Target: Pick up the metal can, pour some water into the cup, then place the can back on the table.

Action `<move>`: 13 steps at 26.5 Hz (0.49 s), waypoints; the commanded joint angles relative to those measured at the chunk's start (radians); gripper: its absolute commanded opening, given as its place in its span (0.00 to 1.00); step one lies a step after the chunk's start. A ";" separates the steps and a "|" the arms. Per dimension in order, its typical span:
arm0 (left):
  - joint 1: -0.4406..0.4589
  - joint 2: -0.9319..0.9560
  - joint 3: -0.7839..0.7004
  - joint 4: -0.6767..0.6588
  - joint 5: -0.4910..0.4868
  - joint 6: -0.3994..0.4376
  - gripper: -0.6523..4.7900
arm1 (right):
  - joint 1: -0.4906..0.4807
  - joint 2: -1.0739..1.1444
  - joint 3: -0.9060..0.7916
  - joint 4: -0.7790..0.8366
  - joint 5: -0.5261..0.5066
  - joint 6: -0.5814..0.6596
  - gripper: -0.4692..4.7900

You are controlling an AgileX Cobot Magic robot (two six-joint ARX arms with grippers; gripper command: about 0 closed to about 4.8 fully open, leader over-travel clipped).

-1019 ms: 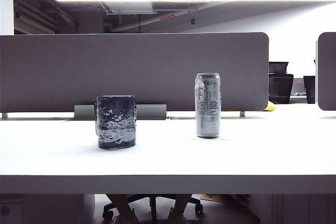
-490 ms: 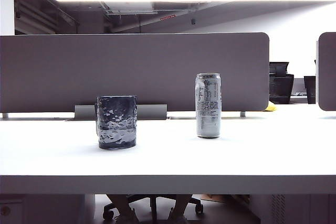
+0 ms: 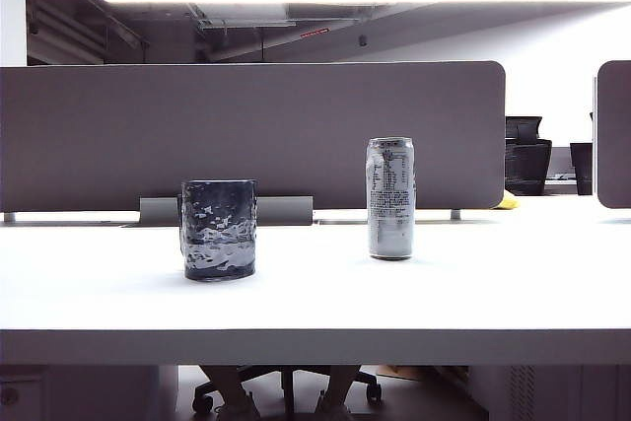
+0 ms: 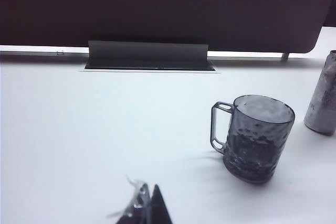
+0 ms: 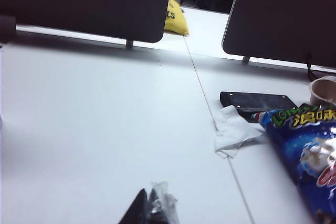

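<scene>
The metal can (image 3: 390, 198) is standing upright on the white table (image 3: 315, 293), right of centre in the exterior view, w/ nothing gripping it. The cup (image 3: 218, 229) is sitting to its left, well apart, also upright & untouched. Both are standing in front of the grey partition panel (image 3: 251, 135). No arm is showing in the exterior view.

Left wrist view: the left tool (image 4: 148, 208) is hanging low over bare table, its dark tips lying together w/ no gap showing, holding nothing. A scrap of clear film is clinging to it. Ahead & off to one side, the cup (image 4: 256, 137) is showing a handle on the side facing away from the can. The cup's lower part is looking darker than its rim, but whether water is in it can't be told. The can (image 4: 323, 95) is standing just beyond the cup, cut off by the frame edge. A grey cable flap (image 4: 148, 56) is lying at the foot of the panel.

Right wrist view: the right tool (image 5: 149, 208) is pressed fully together, gripping nothing, also wearing a bit of clear film. It's pointing over an open stretch of table, away from can & cup. Farther along the table are lying a crumpled white tissue (image 5: 233, 132), a flat black device (image 5: 257, 100), a blue snack bag (image 5: 307, 150) & a yellow bag (image 5: 176, 17) near the panel's end.
</scene>
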 commanded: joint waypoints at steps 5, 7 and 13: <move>0.000 0.001 0.001 0.010 0.004 0.001 0.11 | 0.001 -0.097 -0.088 0.021 -0.076 0.057 0.08; 0.000 0.001 0.001 0.010 0.004 0.001 0.11 | 0.001 -0.116 -0.104 0.021 -0.078 0.077 0.08; 0.000 0.001 0.001 0.010 0.004 0.001 0.11 | 0.006 -0.192 -0.160 0.021 -0.078 0.135 0.08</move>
